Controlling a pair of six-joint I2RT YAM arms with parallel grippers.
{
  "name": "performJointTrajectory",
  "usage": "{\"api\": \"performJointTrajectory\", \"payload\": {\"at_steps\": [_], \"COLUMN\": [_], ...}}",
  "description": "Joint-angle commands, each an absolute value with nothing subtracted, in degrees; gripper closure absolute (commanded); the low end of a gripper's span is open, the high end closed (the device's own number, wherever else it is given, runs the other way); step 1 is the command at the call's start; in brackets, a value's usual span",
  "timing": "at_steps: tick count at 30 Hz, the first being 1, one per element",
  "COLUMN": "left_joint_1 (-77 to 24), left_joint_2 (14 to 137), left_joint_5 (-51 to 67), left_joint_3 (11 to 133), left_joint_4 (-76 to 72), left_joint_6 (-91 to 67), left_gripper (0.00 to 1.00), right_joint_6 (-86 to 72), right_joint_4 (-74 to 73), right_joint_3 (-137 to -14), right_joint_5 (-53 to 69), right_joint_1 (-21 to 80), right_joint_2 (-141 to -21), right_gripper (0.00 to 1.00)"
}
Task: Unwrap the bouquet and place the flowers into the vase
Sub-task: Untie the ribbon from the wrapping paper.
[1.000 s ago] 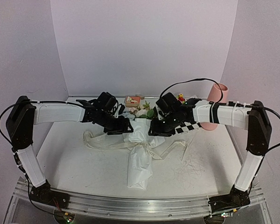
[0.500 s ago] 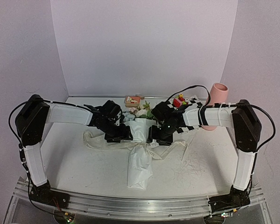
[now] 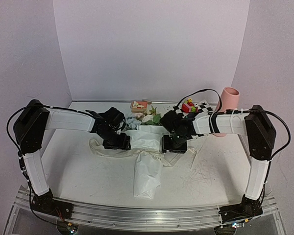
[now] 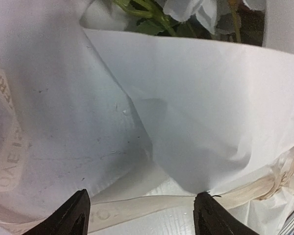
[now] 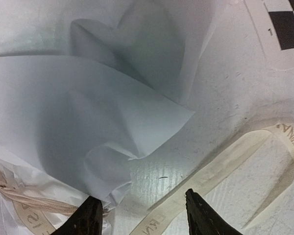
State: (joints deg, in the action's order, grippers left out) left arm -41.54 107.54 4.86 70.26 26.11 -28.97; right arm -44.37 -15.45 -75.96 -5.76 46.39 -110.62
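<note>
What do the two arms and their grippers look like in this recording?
Both the left arm and right arm have white shells, black joints and thin black cables. The right arm carries black bands. The left gripper and right gripper are black, with tapered dark fingertips.

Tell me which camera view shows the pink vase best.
The top external view: the pink vase stands upright at far right, its lower part hidden behind the right arm. Neither wrist view shows it; both face the wrapping paper and ribbon.
</note>
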Motion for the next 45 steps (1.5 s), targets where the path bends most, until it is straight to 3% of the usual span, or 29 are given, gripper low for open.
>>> {"api": "performJointTrajectory", "payload": {"at_steps": [1, 9, 17, 34, 37, 45], "left_joint_1": [-40.1, -40.1, -40.1, -40.7, -41.3, -42.3], "left_joint_2": [101.9, 98.8, 98.1, 96.7, 97.0, 97.5], "left_joint_5": [-1.6, 10.9, 20.9, 27.1, 27.3, 27.5], "left_joint_3": [73.1, 76.5, 75.3, 71.7, 71.4, 71.1], "left_joint_4": [31.5, 30.0, 24.4, 21.7, 21.7, 21.7], "left_joint_6": [-24.7, -23.5, -21.7, -21.8, -22.0, -22.1], "left_gripper": [0.25, 0.25, 0.43, 0.53, 0.54, 0.54], "right_joint_6": [-40.7, -28.9, -23.7, -15.4, -15.0, -13.7], "right_joint_4": [-24.6, -15.8, -13.2, -14.0, -14.1, -14.2], "right_joint_3": [-77.1, -80.0, -84.8, -85.5, -85.5, -83.8], "right_joint_5": [-13.0, -2.0, 9.4, 14.6, 15.4, 16.0], "right_joint_1": [45.6, 45.6, 45.7, 46.3, 46.4, 47.2], "right_joint_2": [-105.8, -102.8, -107.2, -114.2, -114.7, -115.3], "right_gripper": [0.42, 0.56, 0.77, 0.74, 0.8, 0.84]}}
